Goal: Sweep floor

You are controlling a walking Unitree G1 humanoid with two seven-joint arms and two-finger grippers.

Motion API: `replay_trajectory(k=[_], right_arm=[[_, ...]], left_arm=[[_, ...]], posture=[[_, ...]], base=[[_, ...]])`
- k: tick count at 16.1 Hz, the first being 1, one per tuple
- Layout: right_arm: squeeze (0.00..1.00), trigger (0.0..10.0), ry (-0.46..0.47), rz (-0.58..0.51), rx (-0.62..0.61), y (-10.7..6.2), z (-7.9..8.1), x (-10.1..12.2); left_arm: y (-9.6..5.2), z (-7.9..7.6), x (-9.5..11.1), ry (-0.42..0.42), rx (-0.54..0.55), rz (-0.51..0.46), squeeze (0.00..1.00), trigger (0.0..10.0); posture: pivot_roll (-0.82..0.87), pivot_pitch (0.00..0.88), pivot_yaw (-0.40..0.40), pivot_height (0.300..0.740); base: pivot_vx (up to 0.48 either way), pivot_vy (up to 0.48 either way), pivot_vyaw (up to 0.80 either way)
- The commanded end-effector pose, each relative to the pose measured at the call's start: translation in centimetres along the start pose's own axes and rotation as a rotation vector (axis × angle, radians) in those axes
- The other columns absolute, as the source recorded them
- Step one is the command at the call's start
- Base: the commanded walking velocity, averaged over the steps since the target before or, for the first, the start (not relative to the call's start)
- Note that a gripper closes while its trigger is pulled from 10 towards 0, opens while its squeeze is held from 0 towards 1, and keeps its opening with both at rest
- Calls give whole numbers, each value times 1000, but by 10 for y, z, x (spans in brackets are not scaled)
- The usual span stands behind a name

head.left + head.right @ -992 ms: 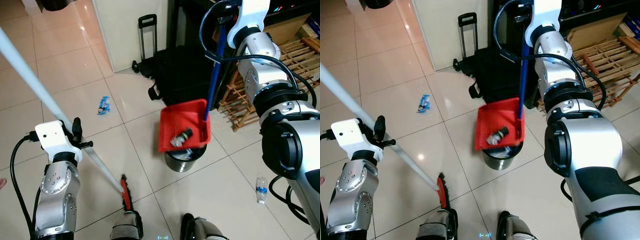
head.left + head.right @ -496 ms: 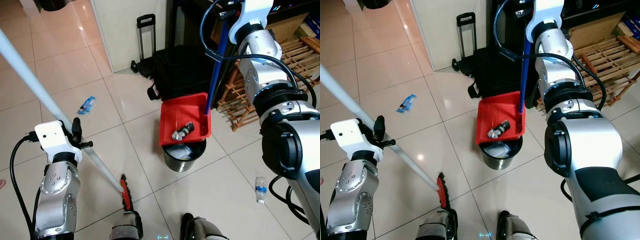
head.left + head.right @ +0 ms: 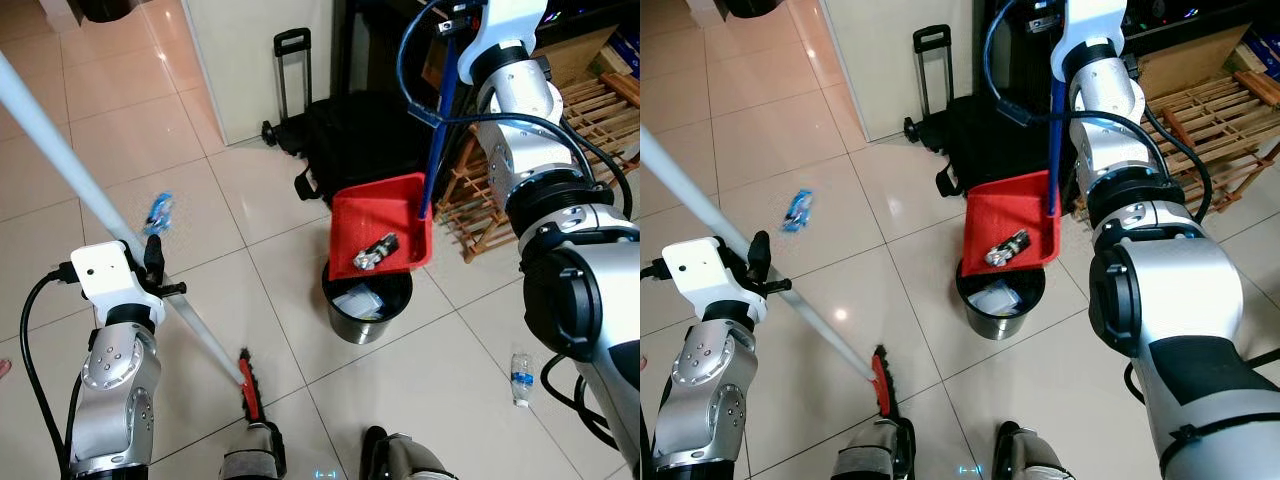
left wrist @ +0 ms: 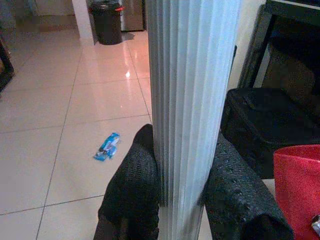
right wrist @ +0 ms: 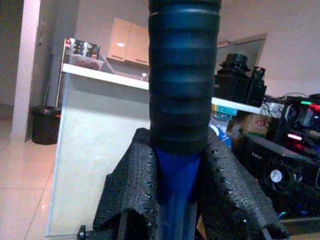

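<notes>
Broom pole point(image 3: 60, 150) runs off the top-left edge, upper end unseen. Broom head point(image 3: 250, 388) partly hidden behind the robot's knee. Dustpan point(image 3: 381, 238) covers the far rim of the black bin point(image 3: 365, 310); debris in the pan point(image 3: 375, 252) too small to identify, same for the bin's pale contents. Blue wrapper point(image 3: 158, 212) on the floor is motion-blurred. Small bottle point(image 3: 520, 378) label unreadable. Dustpan handle point(image 5: 181, 100) cut off at top in right wrist view. Wooden rack point(image 3: 590, 120) cropped by the right edge.

Dustpan point(image 3: 381, 236) above bin point(image 3: 366, 305)
</notes>
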State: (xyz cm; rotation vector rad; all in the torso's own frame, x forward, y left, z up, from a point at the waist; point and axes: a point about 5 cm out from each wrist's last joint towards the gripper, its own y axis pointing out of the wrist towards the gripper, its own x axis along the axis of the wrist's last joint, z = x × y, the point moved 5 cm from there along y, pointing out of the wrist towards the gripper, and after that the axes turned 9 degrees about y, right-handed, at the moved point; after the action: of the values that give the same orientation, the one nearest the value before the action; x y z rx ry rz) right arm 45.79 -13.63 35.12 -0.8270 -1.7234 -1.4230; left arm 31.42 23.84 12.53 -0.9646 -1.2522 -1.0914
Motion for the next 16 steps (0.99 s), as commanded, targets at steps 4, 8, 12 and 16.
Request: replay_trajectory(k=[4,8,12,16], right_arm=[[0,10000,-65,-116,31,2,6,21],[0,10000,-125,-185,61,-1,14,28],[0,10000,-161,-220,62,-4,15,32],[0,10000,-186,-274,68,-6,18,39]], left_arm=[[-3,3,14,15,13,-60,0,10000],[-2,2,14,14,12,-59,0,10000],[-2,2,14,13,11,-59,0,10000],[-1,2,15,12,9,-61,0,10000]], posture=[[84,150,36,740],[84,152,36,740],[86,152,38,740],[87,151,39,740]], base=[[0,0,0],[0,0,0],[0,0,0],[0,0,0]])
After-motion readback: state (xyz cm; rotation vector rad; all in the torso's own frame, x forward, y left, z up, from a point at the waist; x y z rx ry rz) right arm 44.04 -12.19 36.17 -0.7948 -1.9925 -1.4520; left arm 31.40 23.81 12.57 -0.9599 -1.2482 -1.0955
